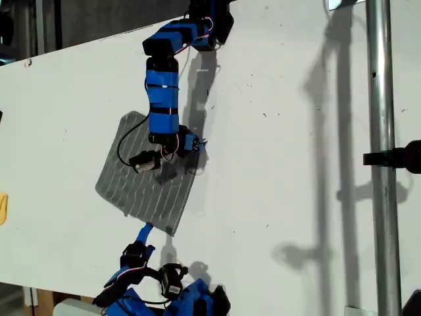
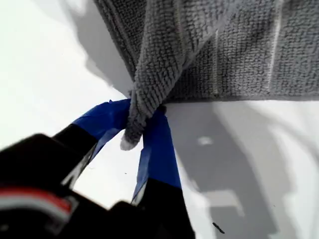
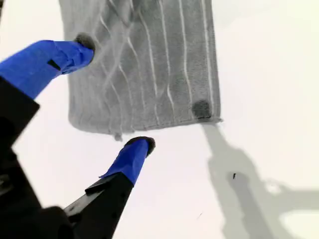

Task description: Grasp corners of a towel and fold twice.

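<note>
With my first gripper (image 2: 142, 124) pinching 1 lifted corner (image 2: 130, 134) of the towel (image 1: 141, 178) on the white table (image 1: 296, 164), close my spread second gripper (image 3: 113, 93) on the near corner (image 3: 76, 125), then lift the 2 level.

white table (image 1: 296, 164), grey striped towel (image 1: 141, 187) flat on it

You see one thin grey striped cloth towel (image 1: 150, 179), one white table (image 1: 296, 164), two blue arms, two grippers, and one metal pole (image 1: 381, 164).
</note>
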### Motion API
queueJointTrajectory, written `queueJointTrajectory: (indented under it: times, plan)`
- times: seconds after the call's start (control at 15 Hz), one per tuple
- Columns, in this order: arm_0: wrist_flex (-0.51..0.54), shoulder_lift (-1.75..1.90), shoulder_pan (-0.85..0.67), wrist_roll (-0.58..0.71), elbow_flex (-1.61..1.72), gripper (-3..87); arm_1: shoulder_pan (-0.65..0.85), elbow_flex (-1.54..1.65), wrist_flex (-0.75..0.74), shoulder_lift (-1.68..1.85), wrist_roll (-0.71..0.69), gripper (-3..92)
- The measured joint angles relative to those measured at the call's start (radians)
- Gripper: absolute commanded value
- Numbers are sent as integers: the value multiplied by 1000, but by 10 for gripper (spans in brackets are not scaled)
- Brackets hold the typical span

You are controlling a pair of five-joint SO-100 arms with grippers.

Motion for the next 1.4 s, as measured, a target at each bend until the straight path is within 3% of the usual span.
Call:
queueJointTrajectory:
  times: [0.73,0.93,1.07,1.27,1.4]
  plan:
    - [-273,-365,20,-28,141,317,0,6,2,44,0,-2]
    - [-279,-620,21,-34,38,264,0,6,0,67,0,-2]
    - [-201,-779,12,-35,-112,222,0,6,0,69,0,-2]
    - [-169,-845,5,-35,-209,35,0,6,0,69,0,-2]
    - [-167,-850,5,-35,-227,-27,0,15,-14,71,0,-2]
